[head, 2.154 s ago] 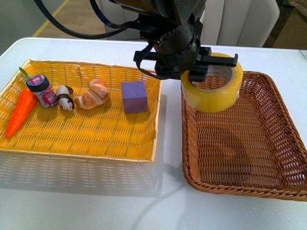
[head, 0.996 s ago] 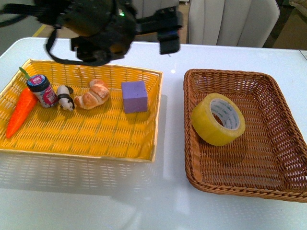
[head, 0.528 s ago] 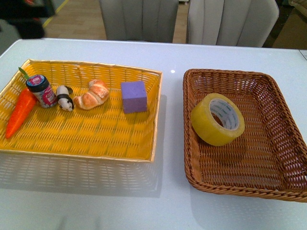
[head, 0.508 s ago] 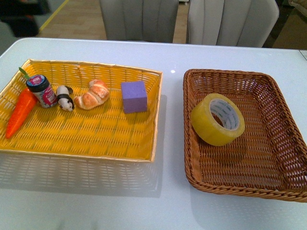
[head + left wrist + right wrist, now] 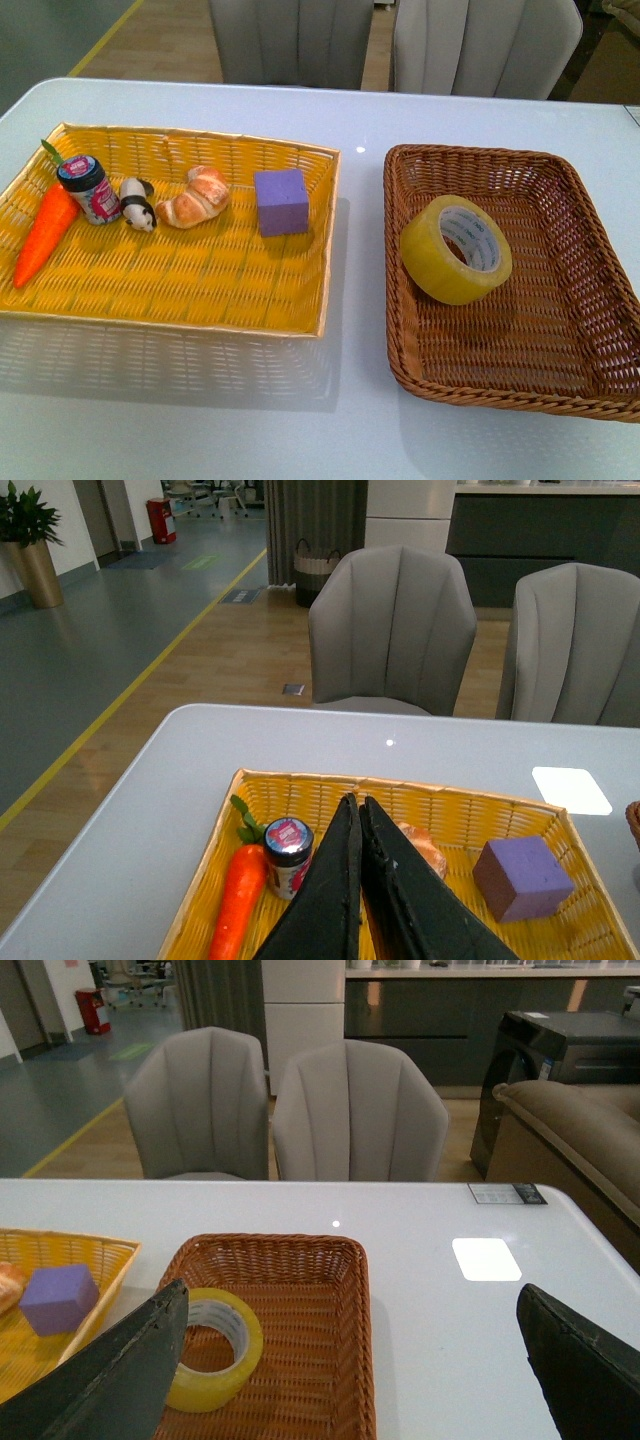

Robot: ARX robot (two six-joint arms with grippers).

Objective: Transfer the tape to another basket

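Note:
The yellowish tape [image 5: 456, 249] leans on its edge against the left wall inside the dark brown wicker basket [image 5: 590, 270], its white printed core facing up and right. It also shows in the right wrist view as the tape [image 5: 212, 1362] in the basket [image 5: 330, 1350]. Neither arm shows in the front view. My right gripper [image 5: 352, 1300] hangs open and empty, high up on the near side of the table. My left gripper [image 5: 355, 805] is shut with nothing in it, raised above the yellow tray [image 5: 455, 810].
The yellow woven tray [image 5: 230, 290] at the left holds a carrot [image 5: 44, 232], a small jar [image 5: 89, 188], a panda figure [image 5: 137, 204], a croissant [image 5: 194, 197] and a purple cube [image 5: 281, 201]. Two grey chairs [image 5: 400, 40] stand behind the white table [image 5: 200, 420].
The arm that held the tape over the brown basket let it go and drew back left and out of the front view. The tape now rests in the basket, unmoved for a second.

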